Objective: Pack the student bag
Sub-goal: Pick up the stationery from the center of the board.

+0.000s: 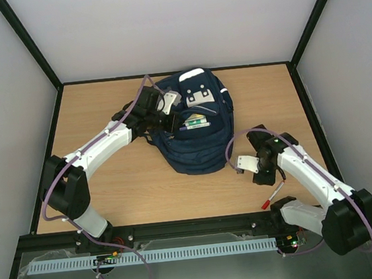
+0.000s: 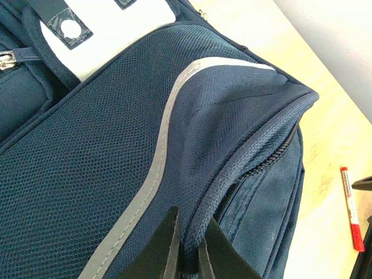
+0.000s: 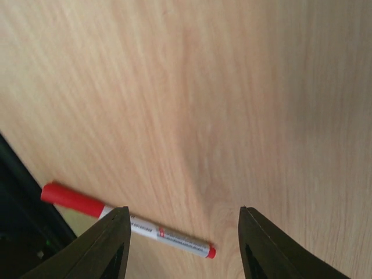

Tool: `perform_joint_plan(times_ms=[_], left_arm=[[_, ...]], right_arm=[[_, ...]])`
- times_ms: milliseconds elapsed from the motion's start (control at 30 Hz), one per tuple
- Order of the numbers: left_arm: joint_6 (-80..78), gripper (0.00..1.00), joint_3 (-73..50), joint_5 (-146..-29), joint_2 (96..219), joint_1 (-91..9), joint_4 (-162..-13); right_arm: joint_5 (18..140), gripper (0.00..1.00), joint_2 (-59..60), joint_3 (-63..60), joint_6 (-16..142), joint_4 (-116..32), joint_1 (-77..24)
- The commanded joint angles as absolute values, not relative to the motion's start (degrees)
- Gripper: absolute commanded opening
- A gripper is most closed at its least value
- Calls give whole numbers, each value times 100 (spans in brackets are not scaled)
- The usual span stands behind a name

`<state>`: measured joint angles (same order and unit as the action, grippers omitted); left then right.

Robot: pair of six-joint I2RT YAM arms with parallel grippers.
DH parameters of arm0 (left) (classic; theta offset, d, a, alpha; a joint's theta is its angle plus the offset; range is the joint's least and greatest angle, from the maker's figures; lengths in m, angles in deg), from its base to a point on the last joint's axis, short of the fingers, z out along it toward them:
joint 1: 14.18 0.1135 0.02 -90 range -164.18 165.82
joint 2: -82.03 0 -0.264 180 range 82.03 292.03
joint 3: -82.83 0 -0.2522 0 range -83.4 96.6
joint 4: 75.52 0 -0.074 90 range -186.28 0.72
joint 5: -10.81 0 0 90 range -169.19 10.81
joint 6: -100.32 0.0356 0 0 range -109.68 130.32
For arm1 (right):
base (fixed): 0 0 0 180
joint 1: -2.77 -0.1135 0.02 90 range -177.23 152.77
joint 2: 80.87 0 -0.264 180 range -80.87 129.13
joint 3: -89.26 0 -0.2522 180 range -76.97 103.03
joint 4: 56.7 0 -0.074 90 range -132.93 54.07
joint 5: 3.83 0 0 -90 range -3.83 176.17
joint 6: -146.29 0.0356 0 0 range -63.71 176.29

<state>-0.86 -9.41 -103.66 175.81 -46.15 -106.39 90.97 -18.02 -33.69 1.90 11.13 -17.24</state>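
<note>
Wood table (image 1: pixel 139 198), light brown, is the biggest thing here. On it, mid to back, lies the student bag (image 1: pixel 196 145). It's dark blue, flat, front side up, w/ a grey-white patch (image 1: pixel 199 98) near its far end. One front pocket gapes, & green & white stuff (image 1: pixel 194 122) shows inside. L arm (image 1: pixel 100 148) reaches from the near left to the bag's left side. R arm (image 1: pixel 309 173) bends over bare wood right of the bag, not touching it. L gripper (image 2: pixel 189 247) is pinched tight on the student bag's cloth, at a fold next to a zip (image 2: pixel 261 165) & a grey stripe (image 2: pixel 157 151). R gripper (image 3: pixel 183 212) is spread wide & holds nothing; it hangs over the wood. A red pen (image 3: pixel 128 224) lies flat on the table, partly btw the R fingers in the wrist view. Can't tell if they touch it.
</note>
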Motion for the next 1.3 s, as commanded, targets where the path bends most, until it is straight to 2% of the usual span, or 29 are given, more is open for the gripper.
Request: perform_joint_plan(times_ms=[0, 333, 867, 1267], left_arm=[[-224, 6, -623, -10529, 17471, -4629, -10418], [-240, 6, -609, -10538, 17476, -4629, -10423], [-260, 6, -611, -10562, 17546, -4628, -10422], [-269, 6, -606, -10561, 17564, -4632, -10431]], right_arm=[[9389, 52, -2143, -3855, -558, 1942, -1683], [9881, 56, -2278, -4717, -528, 1629, -1695], [9816, 53, -2621, -5461, -417, 995, -1710], [9809, 52, -2928, -4511, -331, 1740, -1715]])
